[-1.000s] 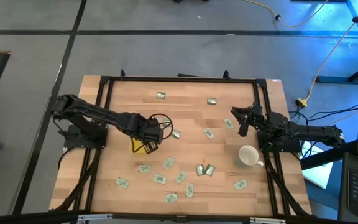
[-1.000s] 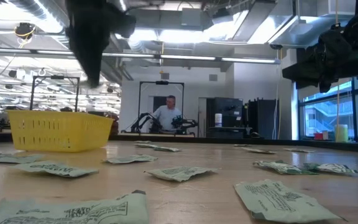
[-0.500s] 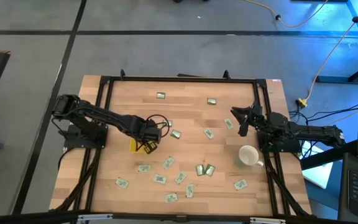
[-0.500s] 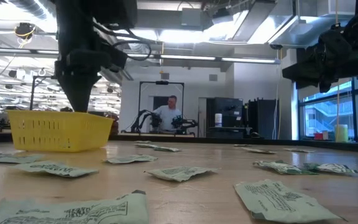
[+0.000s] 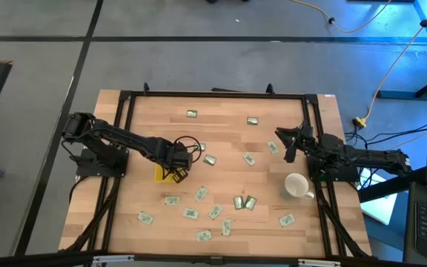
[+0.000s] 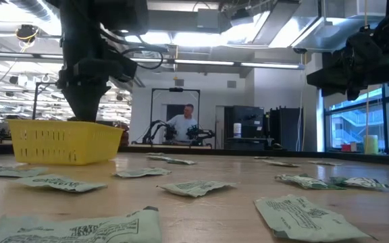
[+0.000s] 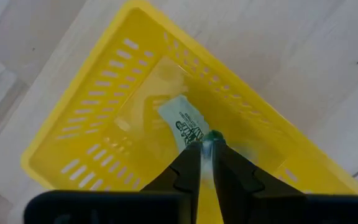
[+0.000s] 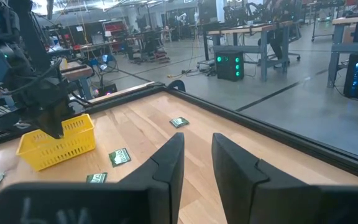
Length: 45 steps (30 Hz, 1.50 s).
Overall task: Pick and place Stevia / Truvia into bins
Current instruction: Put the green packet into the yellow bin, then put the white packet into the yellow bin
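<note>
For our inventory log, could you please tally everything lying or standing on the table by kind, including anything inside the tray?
Yellow tray: 1
White mug: 1
Loose sachets outside the tray, clearly visible from above: 16
Sachet inside the tray, pinched by the left tool: 1
Total: 19

Looking down into the yellow tray [image 7: 92, 143], slotted walls showing all round, sitting on pale wood. Left gripper [image 7: 205, 148] pinching one end of a green-and-white sachet [image 7: 183, 122], fingers nearly together, the packet lying angled over the tray floor.
</note>
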Each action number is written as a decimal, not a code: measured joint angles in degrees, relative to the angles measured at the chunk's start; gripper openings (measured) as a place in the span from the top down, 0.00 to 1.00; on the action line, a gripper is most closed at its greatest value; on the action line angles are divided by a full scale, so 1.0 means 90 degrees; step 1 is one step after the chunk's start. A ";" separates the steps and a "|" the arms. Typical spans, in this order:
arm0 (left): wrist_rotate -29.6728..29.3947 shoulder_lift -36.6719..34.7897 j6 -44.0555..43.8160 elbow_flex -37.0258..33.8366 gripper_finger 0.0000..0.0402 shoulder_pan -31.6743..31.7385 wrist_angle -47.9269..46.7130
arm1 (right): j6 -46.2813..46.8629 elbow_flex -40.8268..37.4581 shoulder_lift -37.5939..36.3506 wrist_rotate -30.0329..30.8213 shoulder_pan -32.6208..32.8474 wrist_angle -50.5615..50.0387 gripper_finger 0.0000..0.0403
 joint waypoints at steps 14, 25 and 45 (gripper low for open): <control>0.0327 -0.0547 0.0962 0.0572 0.78 -0.0128 0.0228 | -0.0015 -0.0001 0.0000 0.0000 0.0002 -0.0001 0.78; 0.0957 -0.0396 0.2395 0.0702 0.76 -0.1221 0.1178 | -0.0013 0.0000 0.0000 0.0002 0.0002 -0.0001 0.78; 0.1035 0.1512 0.1565 0.0699 0.77 -0.2235 0.1025 | -0.0012 -0.0001 0.0001 0.0000 0.0000 -0.0001 0.78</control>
